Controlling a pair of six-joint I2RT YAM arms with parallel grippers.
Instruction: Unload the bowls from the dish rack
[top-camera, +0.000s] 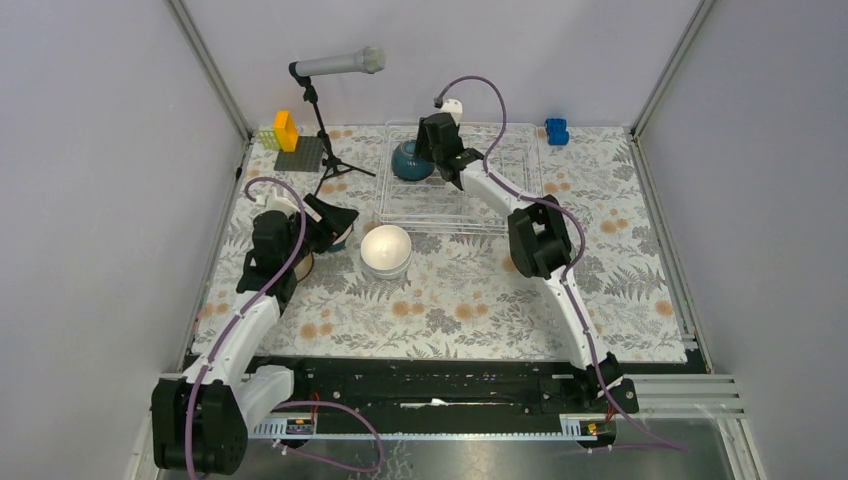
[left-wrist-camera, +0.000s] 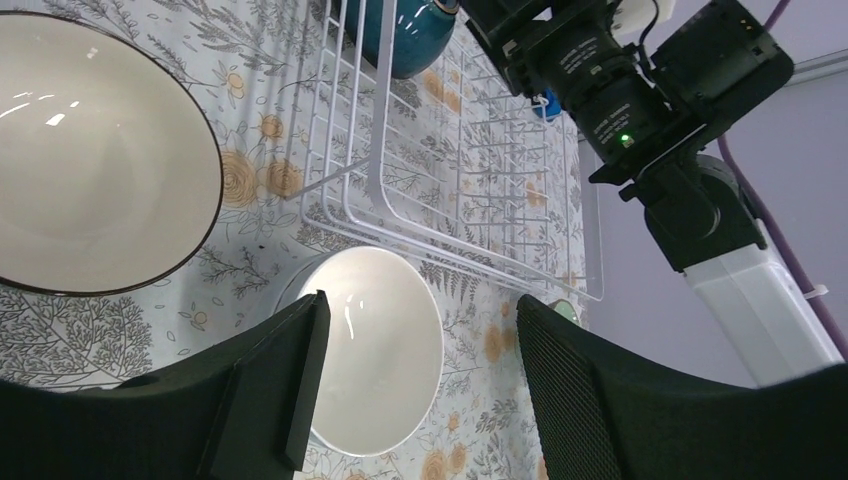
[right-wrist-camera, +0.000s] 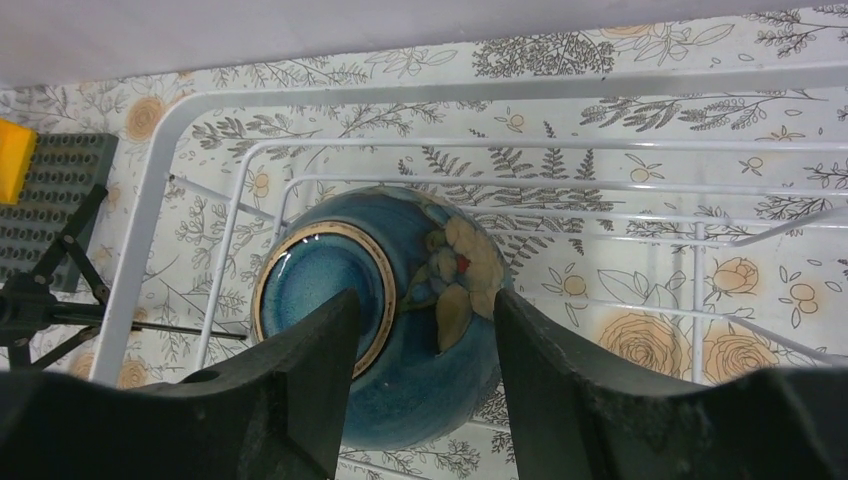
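- Left end effector (left-wrist-camera: 420, 320) hangs released above a white bowl (left-wrist-camera: 380, 360) on the counter (top-camera: 450, 300).
- Right end effector (right-wrist-camera: 425, 305) straddles an upturned teal bowl (right-wrist-camera: 310, 285) in the dish rack (right-wrist-camera: 150, 215); I cannot tell whether it grips.

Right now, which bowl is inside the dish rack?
The teal-blue bowl, at the right gripper; the white bowl and dark-rimmed bowl sit outside the rack.

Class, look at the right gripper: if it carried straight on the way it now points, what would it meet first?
The blue bowl in the rack, lying straight ahead of the right gripper and its open jaws; how near it is stays unclear.
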